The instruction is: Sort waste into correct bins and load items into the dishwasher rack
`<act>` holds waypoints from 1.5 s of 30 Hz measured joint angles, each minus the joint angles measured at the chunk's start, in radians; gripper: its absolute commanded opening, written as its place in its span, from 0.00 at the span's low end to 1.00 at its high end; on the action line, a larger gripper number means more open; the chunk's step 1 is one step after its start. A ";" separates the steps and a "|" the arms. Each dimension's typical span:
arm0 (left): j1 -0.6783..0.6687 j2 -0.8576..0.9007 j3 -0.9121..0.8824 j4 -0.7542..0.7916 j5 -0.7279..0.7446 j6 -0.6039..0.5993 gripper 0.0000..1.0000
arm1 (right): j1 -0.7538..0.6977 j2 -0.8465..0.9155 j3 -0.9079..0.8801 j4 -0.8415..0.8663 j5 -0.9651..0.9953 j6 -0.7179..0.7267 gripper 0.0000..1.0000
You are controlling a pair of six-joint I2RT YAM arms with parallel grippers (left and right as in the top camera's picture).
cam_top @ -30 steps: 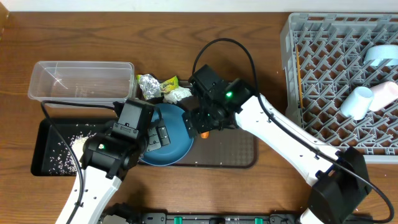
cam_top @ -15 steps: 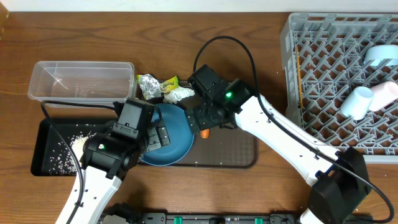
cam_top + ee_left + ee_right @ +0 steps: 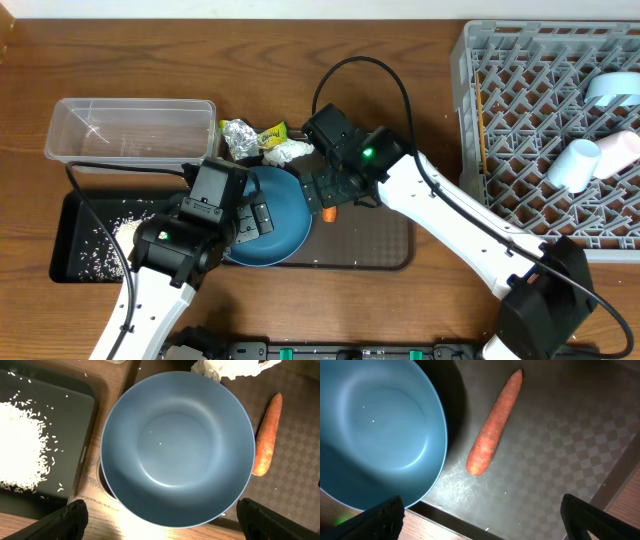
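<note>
Now, right claw [image 3: 485, 519] hangs wide apart above the carrot [image 3: 493, 427], likely firm, light, best pinched mid-length.

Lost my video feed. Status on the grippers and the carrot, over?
Left gripper open over dark-blue bowl. Right gripper open over carrot, not touching. Carrot lies on brown tray beside bowl, apart. Nothing covering it.

No legible text anywhere; print on the wrapper [image 3: 250, 137] too small
</note>
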 measured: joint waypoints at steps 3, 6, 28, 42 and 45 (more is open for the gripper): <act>0.000 0.000 0.000 0.036 0.004 -0.023 0.98 | 0.000 0.000 0.000 0.000 0.000 0.000 0.99; 0.000 0.000 0.000 0.027 0.016 -0.034 0.98 | 0.000 0.000 0.000 0.000 0.002 0.000 0.99; 0.130 0.000 0.000 -0.223 -0.117 -0.146 0.98 | 0.008 0.000 -0.001 0.004 -0.001 0.000 0.99; 0.561 0.000 0.000 -0.294 -0.153 -0.202 0.98 | 0.028 0.000 -0.020 0.111 -0.072 0.000 0.99; 0.591 0.000 0.000 -0.296 -0.153 -0.208 0.98 | 0.070 0.000 -0.050 0.183 -0.077 -0.001 0.99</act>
